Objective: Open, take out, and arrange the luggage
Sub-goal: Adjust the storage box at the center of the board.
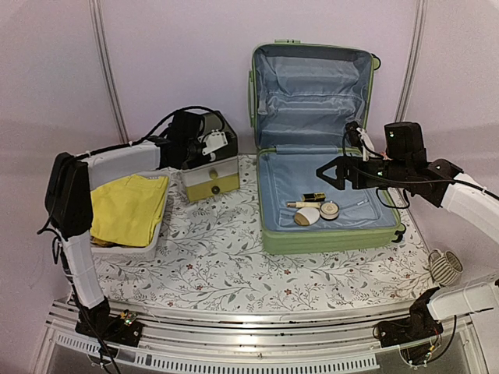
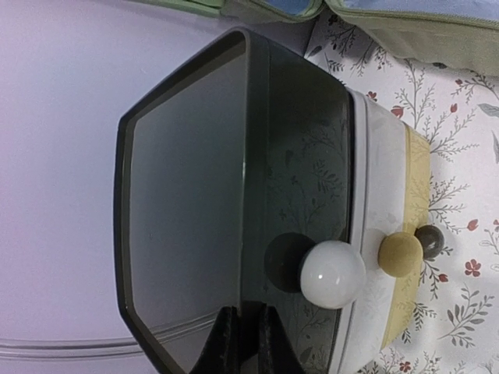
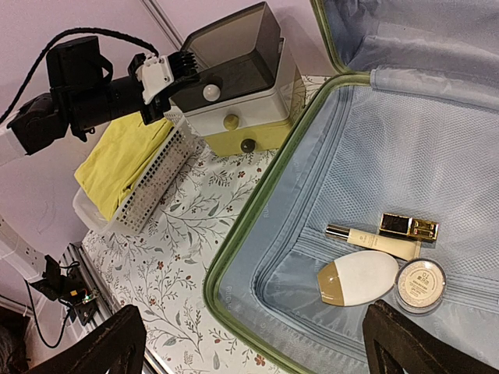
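A flower-printed worktop (image 1: 226,265) is carrying everything: at the left a basket (image 1: 129,251) is holding yellow cloth (image 1: 129,206), and the left claw (image 2: 248,347), fingers (image 2: 224,351) pressed together, is sitting at the dark lid of the drawer box (image 1: 210,179) (whether pinching it, I cannot tell). Right of that the luggage (image 1: 327,238) is lying open, lid upright, and the right claw (image 3: 257,351), spread wide and empty, is hovering well above the cosmetics (image 3: 357,278) on its lining, making the right arm the nearer; the slim tube (image 3: 370,240) is lying left to right.
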`<state>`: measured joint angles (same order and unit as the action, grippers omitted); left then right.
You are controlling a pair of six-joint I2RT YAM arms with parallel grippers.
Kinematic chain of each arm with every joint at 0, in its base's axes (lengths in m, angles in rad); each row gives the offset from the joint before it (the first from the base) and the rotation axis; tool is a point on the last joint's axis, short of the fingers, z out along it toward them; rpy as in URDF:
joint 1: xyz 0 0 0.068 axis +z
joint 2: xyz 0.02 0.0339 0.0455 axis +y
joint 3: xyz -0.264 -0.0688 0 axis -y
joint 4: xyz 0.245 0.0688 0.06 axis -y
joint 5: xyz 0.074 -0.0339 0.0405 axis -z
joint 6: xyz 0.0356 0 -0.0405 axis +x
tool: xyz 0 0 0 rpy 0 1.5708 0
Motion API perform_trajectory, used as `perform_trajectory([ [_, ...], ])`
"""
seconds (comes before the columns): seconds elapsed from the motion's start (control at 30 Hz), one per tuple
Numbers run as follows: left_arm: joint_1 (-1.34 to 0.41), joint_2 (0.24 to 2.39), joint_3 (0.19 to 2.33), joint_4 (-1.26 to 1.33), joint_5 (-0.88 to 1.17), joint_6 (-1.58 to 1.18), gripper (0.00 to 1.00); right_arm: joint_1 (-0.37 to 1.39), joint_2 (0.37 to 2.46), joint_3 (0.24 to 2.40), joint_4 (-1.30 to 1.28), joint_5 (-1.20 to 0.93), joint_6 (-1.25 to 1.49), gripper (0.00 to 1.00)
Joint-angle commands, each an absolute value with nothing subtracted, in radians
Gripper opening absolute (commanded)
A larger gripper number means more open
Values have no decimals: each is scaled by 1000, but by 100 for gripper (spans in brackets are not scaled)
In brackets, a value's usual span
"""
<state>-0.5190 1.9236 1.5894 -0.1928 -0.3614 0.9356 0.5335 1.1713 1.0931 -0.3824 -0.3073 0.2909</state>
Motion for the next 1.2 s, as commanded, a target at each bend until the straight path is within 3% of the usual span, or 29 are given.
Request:
perform_trajectory([
  [0.0,-520,1872,1592,-190,-335,934,0,528,1164,1118,-380,-314,291,99],
  [0.1,-519,1871,1593,-196,-328,933,3,529,1167,1118,-379,-313,290,99],
  [0.27,-518,1883,1632,-242,-312,904,46,528,1172,1117,-374,-319,294,99],
  [0.33,-519,1879,1637,-256,-295,896,58,528,1172,1116,-374,-319,295,99],
  [0.47,-520,1857,1640,-274,-259,875,71,528,1173,1120,-374,-321,294,99],
  [0.67,-520,1842,1663,-321,-258,880,74,528,1180,1123,-369,-329,293,99],
  [0.87,-515,1885,1713,-392,-338,895,68,528,1182,1127,-368,-334,296,99],
  [1.17,-487,1908,1750,-505,-282,845,66,528,1193,1127,-365,-339,296,99],
])
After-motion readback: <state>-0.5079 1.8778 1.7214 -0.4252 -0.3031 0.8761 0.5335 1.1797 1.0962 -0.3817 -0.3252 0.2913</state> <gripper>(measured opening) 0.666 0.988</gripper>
